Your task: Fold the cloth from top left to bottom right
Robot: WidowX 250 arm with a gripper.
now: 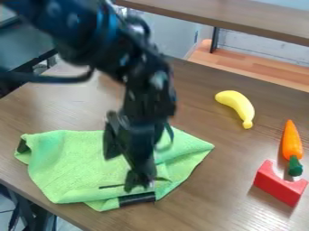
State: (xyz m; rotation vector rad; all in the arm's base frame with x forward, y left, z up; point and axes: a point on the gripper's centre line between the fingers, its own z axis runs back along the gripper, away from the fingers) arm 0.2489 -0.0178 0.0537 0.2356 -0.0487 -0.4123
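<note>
Right now, you have the end effector [139, 182] over the near part of the rumpled green cloth [72, 162] on the table [211, 194]; you cannot tell whether it is spread or pressed together. Right of the cloth lie a yellow toy banana [239, 104], an orange toy carrot [291, 140] and a red notched block [278, 186].

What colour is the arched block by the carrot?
The block is red, seen in the camera view.

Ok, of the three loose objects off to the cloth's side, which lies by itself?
The yellow banana, whereas the orange carrot and red block lie close together, the carrot's green end by the block's notch.
</note>
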